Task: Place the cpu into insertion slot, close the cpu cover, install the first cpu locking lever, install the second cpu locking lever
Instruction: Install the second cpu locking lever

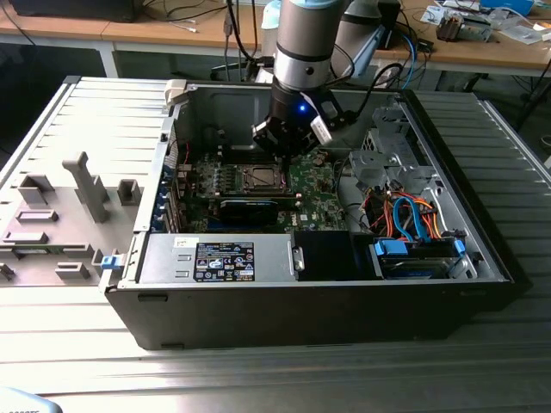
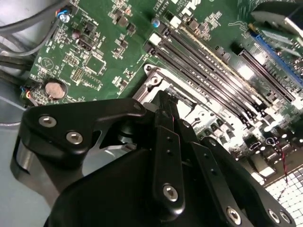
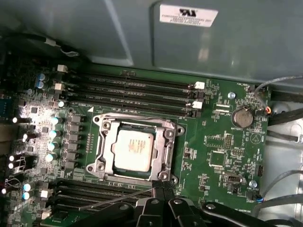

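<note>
I have the gripper point(image 3: 158, 189) pinched together just at the socket's point(image 3: 135, 151) near rim, the chip point(image 3: 134, 150) already seated under its cover frame point(image 3: 102, 150) — fingertips working a thin lever point(image 3: 116, 199) beside it.

You have open room above the cpu cover point(image 3: 135, 149); memory slots point(image 3: 137, 92) flank it, the case wall point(image 3: 142, 33) stands beyond.

Silver-grey cylindrical arm point(image 1: 303, 39) with black bands and a small blue light just above the gripper point(image 1: 284, 144). Matte black gripper linkages, studded with round silver screws. Black cables looped beside the wrist.
</note>
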You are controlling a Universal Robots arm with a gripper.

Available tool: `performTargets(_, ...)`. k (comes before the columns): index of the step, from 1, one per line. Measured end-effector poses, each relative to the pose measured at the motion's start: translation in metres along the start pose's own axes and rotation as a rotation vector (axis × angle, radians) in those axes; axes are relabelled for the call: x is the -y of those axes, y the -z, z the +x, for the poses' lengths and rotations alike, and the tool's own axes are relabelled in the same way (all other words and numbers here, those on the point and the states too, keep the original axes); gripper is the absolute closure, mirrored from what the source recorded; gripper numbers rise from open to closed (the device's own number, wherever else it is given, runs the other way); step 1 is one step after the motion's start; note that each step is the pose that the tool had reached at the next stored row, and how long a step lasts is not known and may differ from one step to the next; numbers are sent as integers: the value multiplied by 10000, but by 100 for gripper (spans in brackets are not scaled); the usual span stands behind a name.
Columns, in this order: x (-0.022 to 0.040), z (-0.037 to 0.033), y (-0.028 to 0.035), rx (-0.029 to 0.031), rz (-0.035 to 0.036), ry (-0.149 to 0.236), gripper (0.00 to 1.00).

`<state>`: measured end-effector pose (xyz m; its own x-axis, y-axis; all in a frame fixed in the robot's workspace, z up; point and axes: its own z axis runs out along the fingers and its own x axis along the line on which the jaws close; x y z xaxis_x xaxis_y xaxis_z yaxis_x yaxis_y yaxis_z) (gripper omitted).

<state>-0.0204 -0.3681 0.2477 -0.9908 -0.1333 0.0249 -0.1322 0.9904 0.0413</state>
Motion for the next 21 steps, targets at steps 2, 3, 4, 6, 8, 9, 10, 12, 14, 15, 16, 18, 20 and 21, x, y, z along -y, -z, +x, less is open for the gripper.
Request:
performTargets(2,49,37,-8,33,-245,5,89)
performTargets(3,62,53,-11,47,-356,10,89)
performTargets(4,75,69,-13,60,-448,13,89)
performTargets(6,137,133,-21,78,-582,17,89)
performTargets(8,206,210,-27,91,-686,21,89)
performTargets(9,221,229,-29,95,-716,22,89)
performTargets(10,238,251,-30,98,-740,22,89)
performTargets(12,295,339,-34,107,-802,24,89)
performTargets(14,309,403,-36,115,-854,26,89)
performTargets(15,313,455,-40,124,-891,27,89)
performTargets(16,304,536,-73,129,-895,28,89)
performTargets(18,294,635,-143,130,-894,28,89)
performTargets(20,290,673,-182,130,-894,28,89)
performTargets(21,287,697,-205,129,-895,27,89)
